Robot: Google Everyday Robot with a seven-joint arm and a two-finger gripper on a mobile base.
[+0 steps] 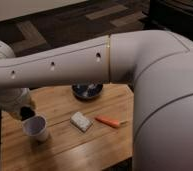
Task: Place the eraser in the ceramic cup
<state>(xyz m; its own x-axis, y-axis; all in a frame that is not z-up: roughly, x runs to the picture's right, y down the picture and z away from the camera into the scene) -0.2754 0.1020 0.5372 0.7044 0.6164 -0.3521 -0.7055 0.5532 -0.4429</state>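
Wooden table [65,102], dark patterned floor [55,25]
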